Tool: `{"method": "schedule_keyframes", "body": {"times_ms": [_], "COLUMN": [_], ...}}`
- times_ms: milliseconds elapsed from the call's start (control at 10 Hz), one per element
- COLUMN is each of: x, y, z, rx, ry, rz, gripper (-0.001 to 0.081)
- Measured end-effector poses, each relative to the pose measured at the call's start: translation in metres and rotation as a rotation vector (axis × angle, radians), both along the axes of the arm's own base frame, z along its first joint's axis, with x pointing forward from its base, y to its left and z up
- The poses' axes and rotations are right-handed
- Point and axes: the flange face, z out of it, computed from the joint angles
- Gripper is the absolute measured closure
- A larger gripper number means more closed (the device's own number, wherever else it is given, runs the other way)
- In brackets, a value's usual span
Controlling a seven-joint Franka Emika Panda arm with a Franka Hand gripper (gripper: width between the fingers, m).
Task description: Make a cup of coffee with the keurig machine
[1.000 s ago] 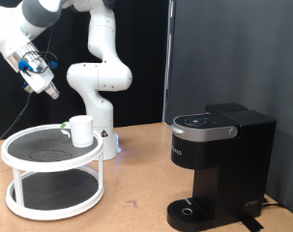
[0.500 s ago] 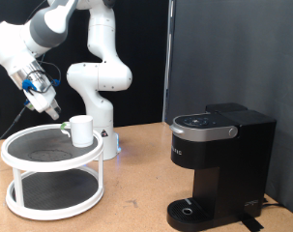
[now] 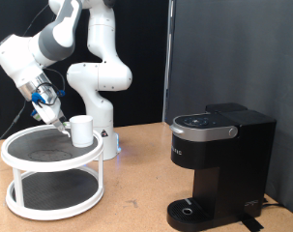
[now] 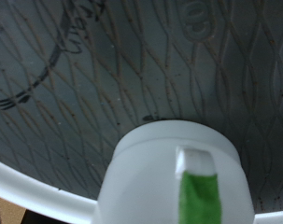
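The cup (image 3: 81,130) stands upright, mouth upward, on the top tier of a white two-tier round shelf (image 3: 18,158), near that tier's rim on the side facing the keurig machine (image 3: 219,165). It is a plain white ceramic mug; its handle cannot be made out in the exterior view. The gripper (image 3: 59,124) hangs just beside the cup, on the side away from the machine; its fingers are spread. The wrist view shows what the exterior hides: the cup (image 4: 169,177) close up above the tier's dark patterned mat (image 4: 104,65), with a green strip (image 4: 199,193) across it. The black machine sits well apart, lid down.
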Motion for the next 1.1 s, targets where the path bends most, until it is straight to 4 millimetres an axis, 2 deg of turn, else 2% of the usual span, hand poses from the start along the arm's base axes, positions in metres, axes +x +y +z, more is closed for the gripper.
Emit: {"method": "schedule_keyframes", "body": {"times_ms": [300, 400, 500, 600, 700, 800, 900, 1000, 1100], "x": [-0.002, -0.003, -0.003, -0.004, -0.004, -0.004, -0.005, -0.005, -0.005], "y": [0.004, 0.005, 0.006, 0.006, 0.007, 0.008, 0.008, 0.008, 0.009], "z": [-0.007, -0.009, -0.011, -0.012, -0.013, -0.015, -0.016, -0.016, -0.017], "rx": [-0.006, -0.006, -0.006, -0.007, -0.008, -0.009, -0.011, -0.012, -0.012], "ry": [-0.004, -0.004, -0.003, -0.003, -0.003, -0.003, -0.003, -0.003, -0.003], "rz": [0.005, 0.005, 0.005, 0.006, 0.005, 0.005, 0.005, 0.006, 0.007], "gripper": [0.0072, 0.0157, 0.0157, 0.0294, 0.0294, 0.0477, 0.0612, 0.0612, 0.0765]}}
